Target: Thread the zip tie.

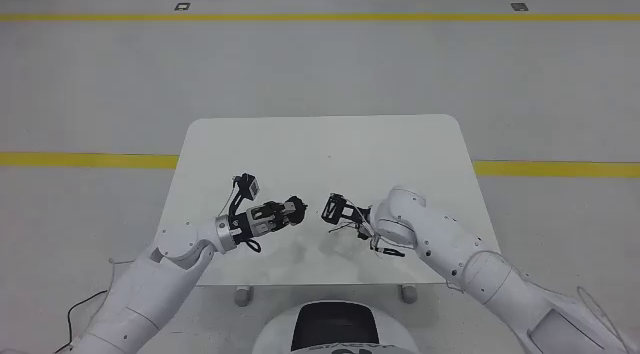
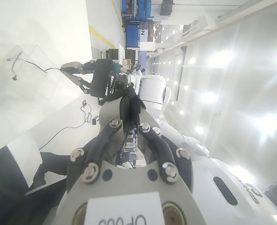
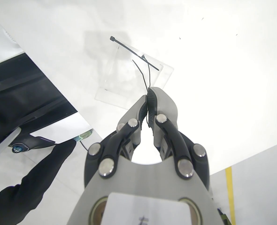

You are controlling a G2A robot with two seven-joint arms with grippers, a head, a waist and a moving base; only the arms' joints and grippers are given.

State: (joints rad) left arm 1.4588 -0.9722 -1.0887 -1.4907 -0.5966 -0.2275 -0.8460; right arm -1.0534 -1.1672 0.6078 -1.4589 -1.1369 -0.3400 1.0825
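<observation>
White table (image 1: 400, 144) on a pale workshop floor crossed by yellow lines (image 1: 320, 17): in the top view, the robot's two arms meet tip to tip in the lower middle of the frame, over the near part of the table, with a narrow gap between them.

The right gripper (image 3: 148, 93) has its fingers (image 3: 160, 104) pressed fully together, pinching a thin black zip tie (image 3: 149, 76). In the right wrist view, two strands of the tie rise out of the closed fingertips. One runs straight. The other curves away to a free end. Both reach out over a clear plate (image 3: 112, 83) lying flat on the table beyond the gripper. A second zip tie (image 3: 129, 49) lies slantwise across that plate, its square head near one edge and its tail toward the opposite corner. The held tie's strands cross it in the picture. Whether they touch it cannot be told.

The left gripper (image 2: 131, 108) faces the right one from higher up. Its dark pads are drawn tight against each other with no gap. Whether anything is caught between them cannot be told. In the left wrist view, the right gripper's tie trails from its pinched tips toward the plate.
</observation>
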